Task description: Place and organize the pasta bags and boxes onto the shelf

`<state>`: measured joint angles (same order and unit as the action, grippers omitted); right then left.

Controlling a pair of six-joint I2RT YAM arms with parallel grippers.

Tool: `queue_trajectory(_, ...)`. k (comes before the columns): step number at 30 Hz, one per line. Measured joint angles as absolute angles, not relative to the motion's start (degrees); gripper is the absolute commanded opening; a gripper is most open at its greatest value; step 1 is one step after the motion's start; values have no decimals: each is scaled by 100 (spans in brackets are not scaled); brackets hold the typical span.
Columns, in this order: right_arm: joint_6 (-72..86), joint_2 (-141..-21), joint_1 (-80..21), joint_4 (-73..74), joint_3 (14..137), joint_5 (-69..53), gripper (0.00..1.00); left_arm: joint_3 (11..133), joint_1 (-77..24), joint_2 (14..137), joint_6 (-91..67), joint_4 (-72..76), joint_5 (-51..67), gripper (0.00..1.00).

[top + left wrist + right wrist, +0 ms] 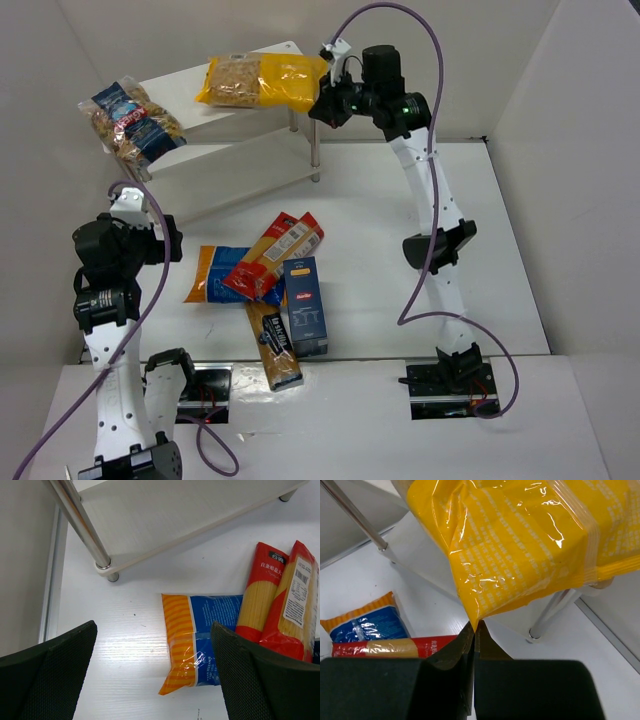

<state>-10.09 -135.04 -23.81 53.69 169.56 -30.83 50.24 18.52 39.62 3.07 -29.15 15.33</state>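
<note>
Bright yellow bag (262, 80) on shelf (178, 76) top board, right gripper (473, 630) at its corner.
We note jaws clenched there, pinch uncertain; left gripper (154, 650) gapes wide above orange-and-blue bag (195, 640).

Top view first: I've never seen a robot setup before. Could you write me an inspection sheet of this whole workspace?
Surface: white table, no spills seen.
Job's things: on the shelf top board, yellow bag and, at its left end, clear blue-label bag. Heaped on the table: orange-and-blue bag, two red spaghetti packs, dark blue box, tan-and-dark bag.
Clutter: nothing seen.
Grippers: left gripper open and empty, above the table by the orange-and-blue bag. Right gripper shut, apparently pinching the yellow bag's corner.
Cables: purple cables along both arms, not caught on any pack.
Surroundings: white walls.
</note>
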Motion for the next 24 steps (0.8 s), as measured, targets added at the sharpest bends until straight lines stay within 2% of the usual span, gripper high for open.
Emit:
queue_trajectory(12, -1253, -13594, -3122, 5378, 17207, -2917, 0, 5024, 1894, 3962, 307, -2915, 1531, 100)
queue_trajectory(24, -1441, -14202, -3830, 5293, 17651, -2755, 0, 5024, 1946, 3962, 307, -2915, 1531, 100)
